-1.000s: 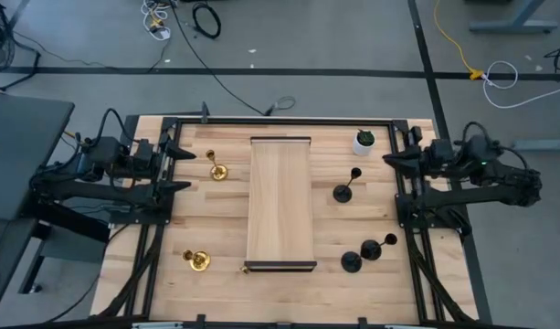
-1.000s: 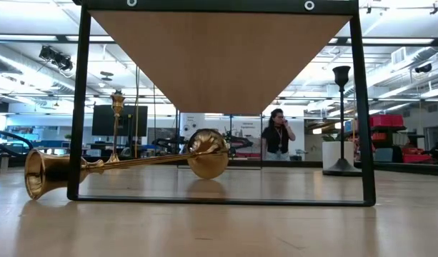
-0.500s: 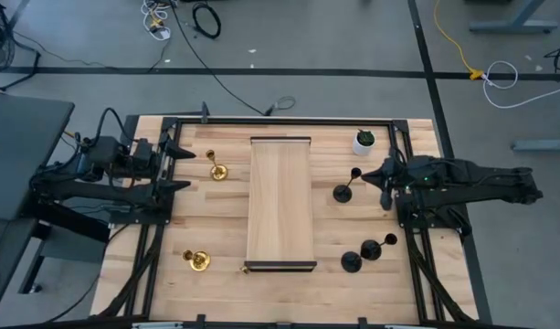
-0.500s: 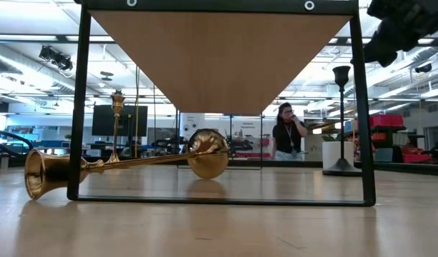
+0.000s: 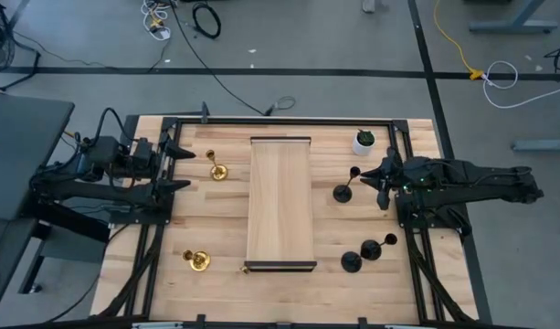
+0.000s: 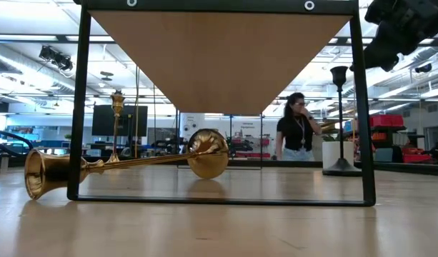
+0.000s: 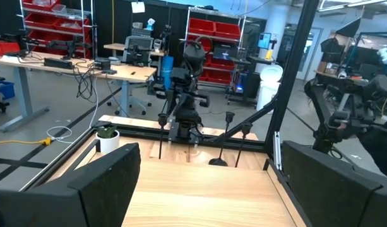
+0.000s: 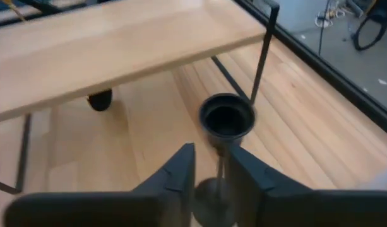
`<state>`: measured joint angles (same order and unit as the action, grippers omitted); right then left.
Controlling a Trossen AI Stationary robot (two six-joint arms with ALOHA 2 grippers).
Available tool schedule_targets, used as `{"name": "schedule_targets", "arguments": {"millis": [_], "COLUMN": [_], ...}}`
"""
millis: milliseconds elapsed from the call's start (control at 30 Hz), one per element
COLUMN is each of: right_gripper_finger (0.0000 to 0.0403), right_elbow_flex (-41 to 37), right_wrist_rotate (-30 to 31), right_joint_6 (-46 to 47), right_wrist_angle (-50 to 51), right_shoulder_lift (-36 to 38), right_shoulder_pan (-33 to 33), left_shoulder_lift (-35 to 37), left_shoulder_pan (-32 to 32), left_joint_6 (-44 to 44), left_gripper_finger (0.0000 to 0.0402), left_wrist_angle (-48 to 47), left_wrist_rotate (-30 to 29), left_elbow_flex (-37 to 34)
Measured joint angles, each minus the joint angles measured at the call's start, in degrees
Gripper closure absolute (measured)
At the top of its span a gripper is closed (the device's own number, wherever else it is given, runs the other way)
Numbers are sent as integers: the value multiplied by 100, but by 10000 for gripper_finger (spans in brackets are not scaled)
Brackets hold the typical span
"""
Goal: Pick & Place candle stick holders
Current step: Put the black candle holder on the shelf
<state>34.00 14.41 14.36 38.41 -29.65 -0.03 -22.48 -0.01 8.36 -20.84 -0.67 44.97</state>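
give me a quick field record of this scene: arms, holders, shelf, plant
right gripper: just above the upright black holder, fingers partly open, not gripping
left gripper: open, waiting at the table's left edge
gold holders: one upright, one near the front left, one lying under the shelf
other black holders: two at front right
raised wooden shelf: centre, nothing on top
plant pot: back right
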Motion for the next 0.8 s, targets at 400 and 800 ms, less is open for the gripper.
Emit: {"name": "schedule_targets", "arguments": {"millis": [400,800], "right_gripper_finger": [177,160], "right_elbow_flex": [0,0], "right_wrist_rotate": [367,591], "right_joint_6": [-5,-122], "right_wrist_angle": [-4,-353], "right_shoulder_lift": [-302,-1054], "right_shoulder_pan": [0,2], "left_shoulder_lift": [0,0], "left_shoulder_pan": [-2,0], "left_joint_6": [-7,-19], "left_gripper_finger": [21,21], "left_wrist_angle": [0,0], "left_wrist_rotate": [-15,-15], "left_elbow_flex": [2,2]}}
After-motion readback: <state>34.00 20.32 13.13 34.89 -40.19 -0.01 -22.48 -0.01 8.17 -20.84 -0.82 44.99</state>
